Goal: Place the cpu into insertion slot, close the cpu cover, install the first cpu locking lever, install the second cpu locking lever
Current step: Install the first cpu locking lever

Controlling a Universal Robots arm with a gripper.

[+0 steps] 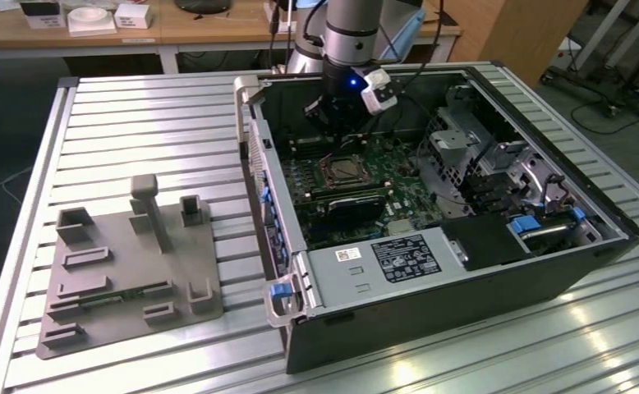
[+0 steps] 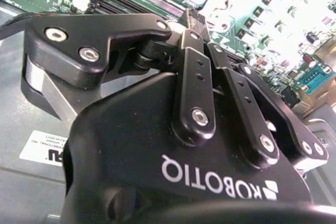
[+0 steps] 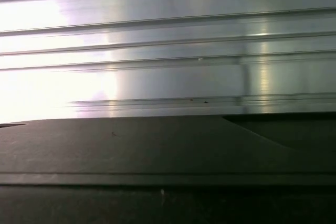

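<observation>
Gripper (image 2: 195, 18): jaws apparently together, empty; hangs at 12 o'clock of insertion slot (image 1: 345, 171), exterior view, poised for socket work.

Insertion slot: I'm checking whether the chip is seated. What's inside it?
The square dark insertion slot with its silvery metal rim shows a dark middle in the exterior view; whether a chip lies there cannot be told.

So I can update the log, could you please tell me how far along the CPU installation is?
Done: nothing confirmable. I cannot tell whether the square dark insertion slot with a silvery rim holds a chip or has its cover closed. In hand: the black gripper, shut with nothing visible in it, hangs inside the open black computer case just above that slot. Left: neither locking lever step shows as completed.
</observation>
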